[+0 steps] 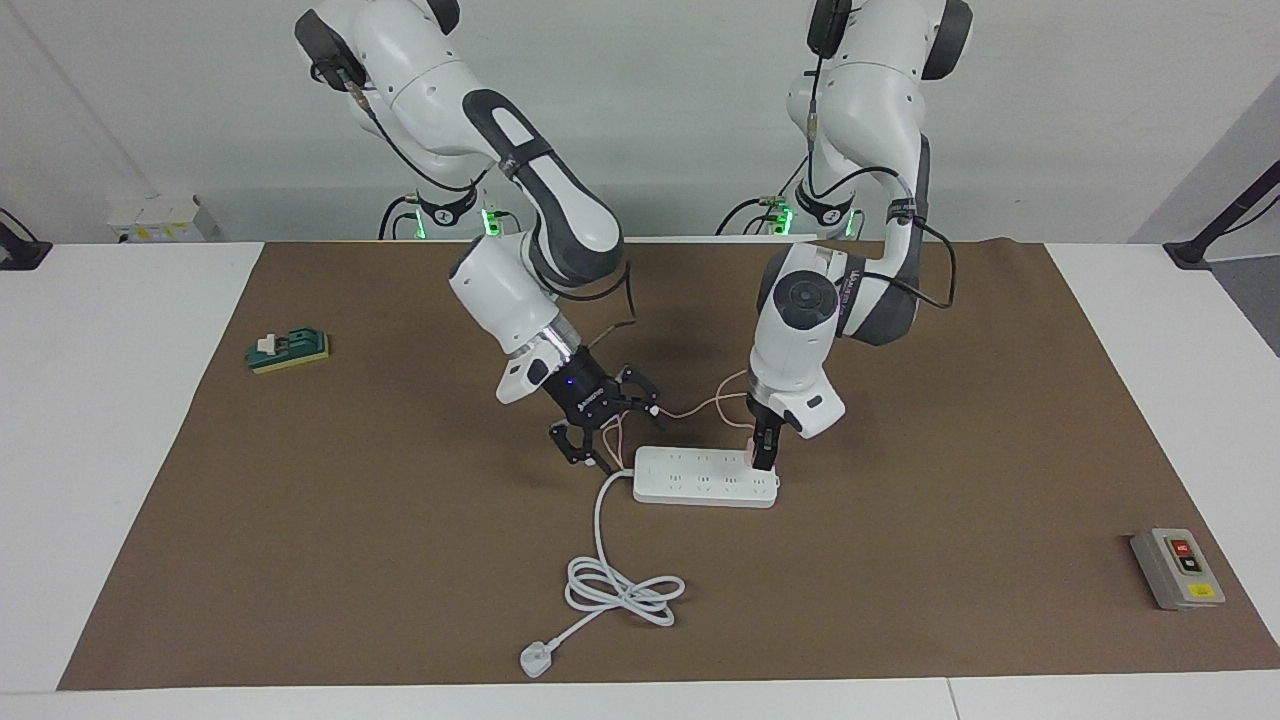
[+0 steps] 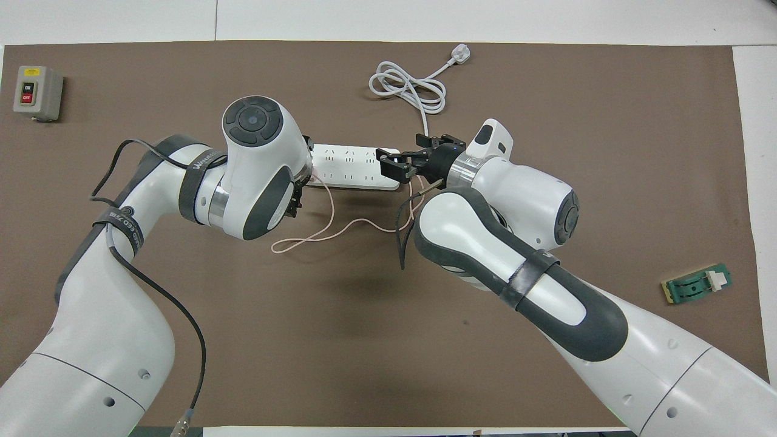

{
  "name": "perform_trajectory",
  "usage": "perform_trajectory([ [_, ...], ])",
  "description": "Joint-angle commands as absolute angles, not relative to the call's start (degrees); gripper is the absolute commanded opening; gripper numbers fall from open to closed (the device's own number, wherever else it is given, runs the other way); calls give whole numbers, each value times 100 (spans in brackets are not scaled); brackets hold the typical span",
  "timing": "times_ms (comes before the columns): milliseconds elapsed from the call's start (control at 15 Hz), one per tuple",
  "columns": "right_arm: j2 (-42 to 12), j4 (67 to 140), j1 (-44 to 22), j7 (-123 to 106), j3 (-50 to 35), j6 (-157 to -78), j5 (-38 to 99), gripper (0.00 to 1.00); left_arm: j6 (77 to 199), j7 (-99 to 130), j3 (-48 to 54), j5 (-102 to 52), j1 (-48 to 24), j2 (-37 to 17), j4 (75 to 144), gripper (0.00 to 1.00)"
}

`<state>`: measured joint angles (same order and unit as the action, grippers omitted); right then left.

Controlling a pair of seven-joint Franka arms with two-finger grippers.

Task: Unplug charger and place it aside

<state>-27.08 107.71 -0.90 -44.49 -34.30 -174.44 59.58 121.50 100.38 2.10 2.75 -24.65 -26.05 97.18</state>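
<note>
At the right arm's end of the brown table mat lies a small green block with a white piece on it, well apart from the work. Next comes the right gripper, its jaws spread wide and holding nothing. It hangs low over the cord end of the long white multi-socket power strip. From that end a thick white cord runs away from the robots, coils, and finishes in a white three-pin plug.

The strip's long axis runs across the table, from one arm's end toward the other. The small pale pink cube-shaped charger sits plugged into the strip's top face at the end toward the left arm. It stands upright, prongs hidden in the socket, so I judge it must come straight up. Being a cube, it has no long axis to speak of. Its thin pink cable trails off on the side nearer the robots, toward the right arm's end.

The left gripper points straight down, right at the charger and much the nearer of the two. Whether it has closed on the charger I cannot tell.

A grey switch box with red and yellow buttons sits at the left arm's end.
</note>
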Motion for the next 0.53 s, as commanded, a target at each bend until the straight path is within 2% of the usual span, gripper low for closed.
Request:
perform_trajectory([
  [0, -2839, 10600, -193, -2827, -3507, -17561, 6029, 100, 11777, 10151, 158, 387, -2522, -2830, 9273, 90],
  [133, -2839, 10591, -412, -1676, -3507, -17552, 6056, 100, 11786, 10151, 158, 396, -2522, -2830, 9272, 90],
  [467, -2839, 10547, -448, 1023, -3524, -17429, 6064, 100, 11856, 10151, 158, 404, -2531, -2830, 9290, 90],
])
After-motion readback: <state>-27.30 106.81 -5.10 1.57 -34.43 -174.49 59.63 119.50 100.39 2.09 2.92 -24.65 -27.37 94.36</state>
